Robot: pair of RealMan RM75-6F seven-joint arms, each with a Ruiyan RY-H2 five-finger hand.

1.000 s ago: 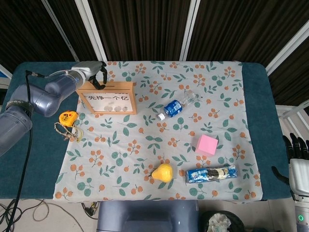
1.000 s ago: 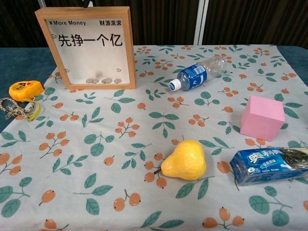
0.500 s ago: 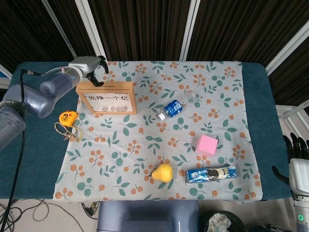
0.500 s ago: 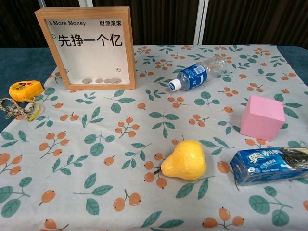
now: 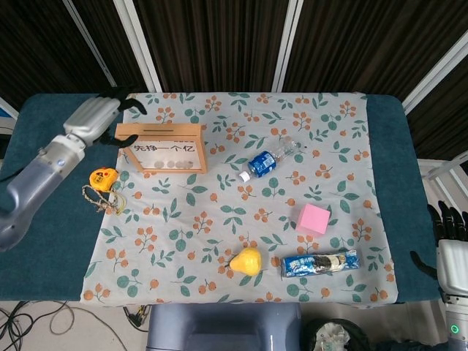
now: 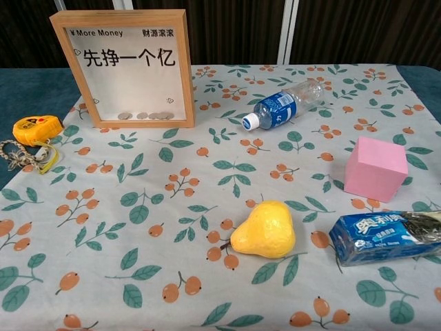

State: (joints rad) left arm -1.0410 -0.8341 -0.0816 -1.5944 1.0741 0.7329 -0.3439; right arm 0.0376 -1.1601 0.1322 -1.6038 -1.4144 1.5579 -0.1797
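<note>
A wooden coin box [image 5: 162, 147] with a glass front stands at the back left of the floral cloth [image 5: 219, 219]; several coins [image 6: 145, 116] lie at its bottom. My left hand [image 5: 97, 117] hovers just left of the box's top corner, fingers spread, holding nothing. It does not show in the chest view, where the box [image 6: 131, 65] fills the upper left. My right hand [image 5: 447, 235] hangs off the table's right edge with its fingers straight, empty.
A yellow tape measure [image 5: 103, 178] and a rope loop [image 5: 102, 199] lie left of the box. A water bottle [image 5: 268, 159] lies mid-table. Near the front are a pink cube [image 5: 314, 219], a yellow pear [image 5: 247, 261] and a blue biscuit pack [image 5: 319, 263].
My left hand has drawn back from over the box's top edge to its left corner, the arm swinging outward. The coins inside have shifted slightly. The right hand has not moved.
</note>
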